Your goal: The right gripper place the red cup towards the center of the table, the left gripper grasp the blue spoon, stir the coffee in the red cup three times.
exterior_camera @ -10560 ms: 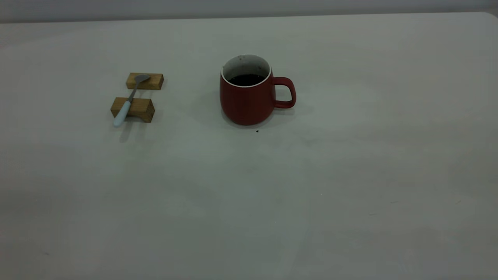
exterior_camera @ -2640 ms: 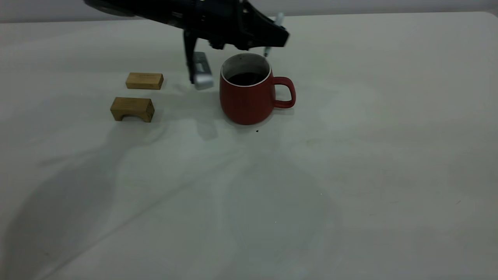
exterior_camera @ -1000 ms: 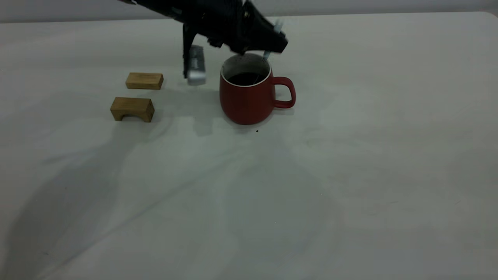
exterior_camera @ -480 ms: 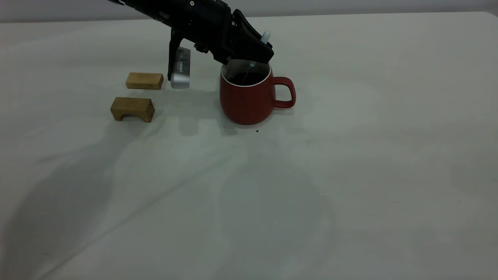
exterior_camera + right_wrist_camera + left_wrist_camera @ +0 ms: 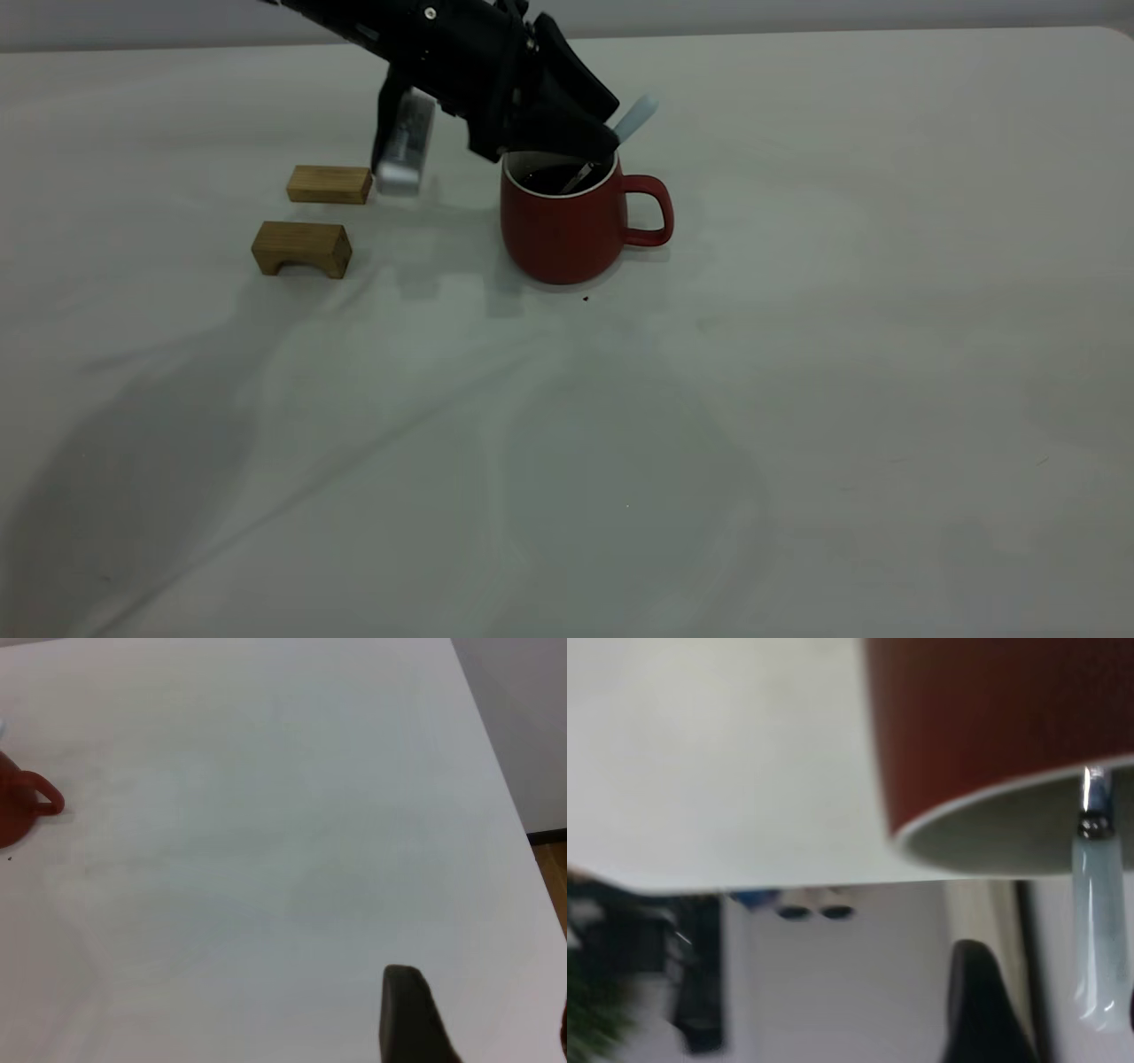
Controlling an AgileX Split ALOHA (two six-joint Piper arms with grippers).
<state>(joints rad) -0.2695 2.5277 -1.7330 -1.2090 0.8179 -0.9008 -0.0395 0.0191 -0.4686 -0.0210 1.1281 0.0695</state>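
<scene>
Left end effector is letting go of the blue spoon, which now leans harder toward the handle side than half a second ago, bowl down in the coffee. The red cup hasn't budged mid-worktop. The right end effector is off to the side, part open.

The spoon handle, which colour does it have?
The blue spoon has a pale light-blue handle, clearest in the left wrist view.

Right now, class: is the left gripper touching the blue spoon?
Touching. In the exterior view the left gripper is opening around the blue spoon, whose pale handle sticks out above the fingers while its metal neck reaches down into the red cup.
</scene>
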